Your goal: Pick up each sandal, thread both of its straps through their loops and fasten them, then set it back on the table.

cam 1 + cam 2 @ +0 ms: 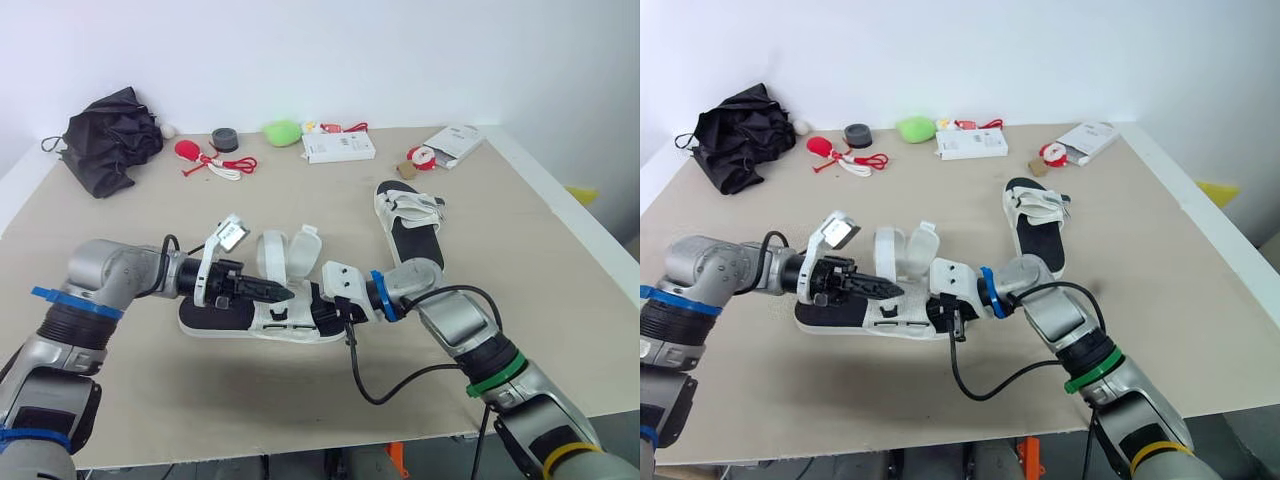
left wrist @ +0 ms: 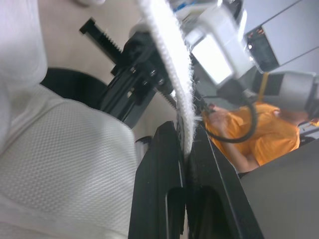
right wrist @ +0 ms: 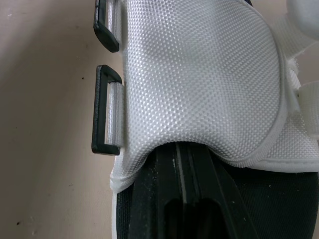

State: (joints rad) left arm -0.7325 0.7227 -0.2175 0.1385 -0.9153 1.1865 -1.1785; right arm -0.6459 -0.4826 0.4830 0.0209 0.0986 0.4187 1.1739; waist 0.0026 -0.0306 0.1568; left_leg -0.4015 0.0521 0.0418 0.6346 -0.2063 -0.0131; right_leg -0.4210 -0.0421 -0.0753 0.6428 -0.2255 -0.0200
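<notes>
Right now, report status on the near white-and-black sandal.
Left gripper shut on white fuzzy strap. Right gripper tucked under white mesh upper. Black plastic loops empty, white-and-black sandal on beige table. Black cable trails near right arm.

sandal upper: white woven cloth, fine mesh texture, matt. loops: black plastic, smooth, slight sheen. strap: white cloth, rough fuzzy edge. table: beige, smooth, matt. umbrella: black cloth, creased.
</notes>
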